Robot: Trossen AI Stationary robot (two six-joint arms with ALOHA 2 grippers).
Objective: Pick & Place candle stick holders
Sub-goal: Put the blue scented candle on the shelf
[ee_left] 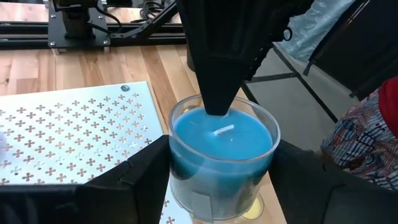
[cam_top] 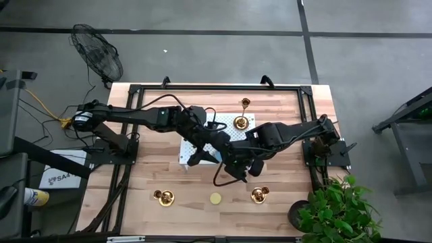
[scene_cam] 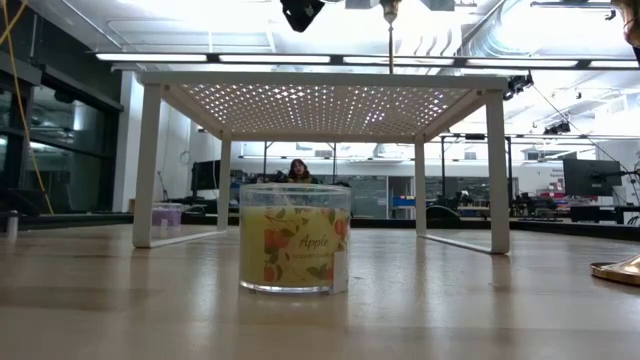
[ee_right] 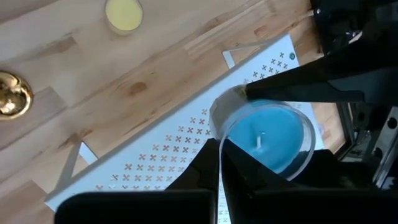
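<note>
A glass jar with a blue candle [ee_left: 222, 140] is in the air over the near edge of the white perforated stand [cam_top: 202, 131], between both grippers. My left gripper [ee_left: 217, 180] has a finger on each side of it. My right gripper [ee_right: 219, 163] is shut on its rim. The jar also shows in the right wrist view [ee_right: 267, 137]. No gripper touches a gold candle stick holder. A tall one stands by its base [cam_top: 240, 123] on the stand's far right corner. Two short ones [cam_top: 164, 197] [cam_top: 259, 194] stand on the table near the front. My left gripper has the jar's glass wall [ee_left: 177, 168] between its two fingers, one on each side, coming level from the table's left. The jar is upright and clear of the stand. My right gripper pinches the jar's rim [ee_right: 217, 138], one finger inside the glass and one outside. The fingers come from above, pointing down, and show in the left wrist view [ee_left: 214, 93] dipping into the jar just above the blue wax.
A yellow candle jar [cam_top: 215, 198] stands on the table near the front, between the two short holders; it fills the middle of the low view [scene_cam: 293, 238]. A potted plant [cam_top: 334, 209] is at the near right corner, a fan [cam_top: 98, 54] beyond the far left.
</note>
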